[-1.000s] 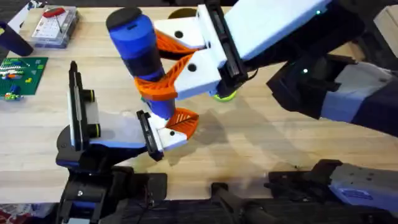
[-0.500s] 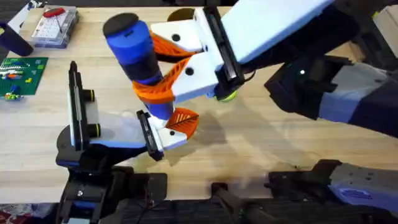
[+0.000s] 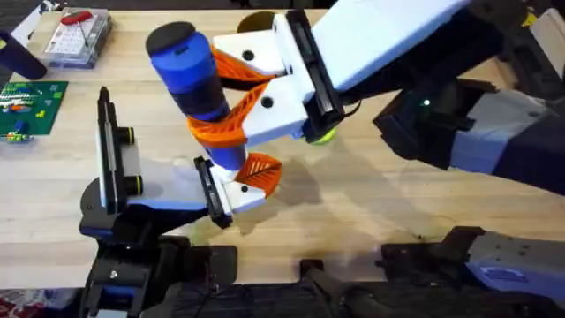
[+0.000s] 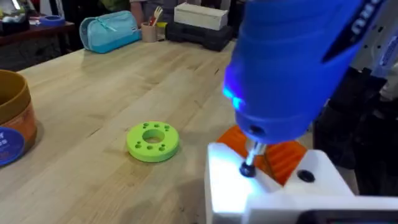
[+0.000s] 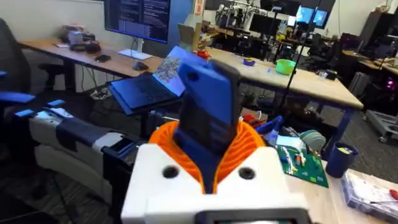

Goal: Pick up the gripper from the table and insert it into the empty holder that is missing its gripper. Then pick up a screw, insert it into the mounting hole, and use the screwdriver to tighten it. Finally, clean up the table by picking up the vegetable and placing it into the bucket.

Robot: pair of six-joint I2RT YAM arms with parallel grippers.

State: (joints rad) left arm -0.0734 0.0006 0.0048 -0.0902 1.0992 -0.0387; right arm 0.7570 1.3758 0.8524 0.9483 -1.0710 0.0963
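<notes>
The right gripper (image 3: 231,104) is clamped on the screwdriver (image 3: 190,75), its orange ribbed pads (image 3: 221,131) pressed against both sides of the thick blue barrel, which stands nearly upright with its black cap toward the overhead camera. In the left wrist view the screwdriver's thin metal tip (image 4: 250,163) touches down on a white block with orange ribbed pads behind it (image 4: 273,186), a blue light glowing on the barrel just above the tip. That white and orange piece is the left gripper (image 3: 247,181), sitting directly under the screwdriver; I cannot tell whether its fingers are apart or together. Beyond the screwdriver tip on the table (image 4: 106,87) lies a lime-green disc with holes (image 4: 153,140), and farther out past the disc, at the view's edge, stands the bucket (image 4: 12,118), tan with a blue band, well apart from the screwdriver.
</notes>
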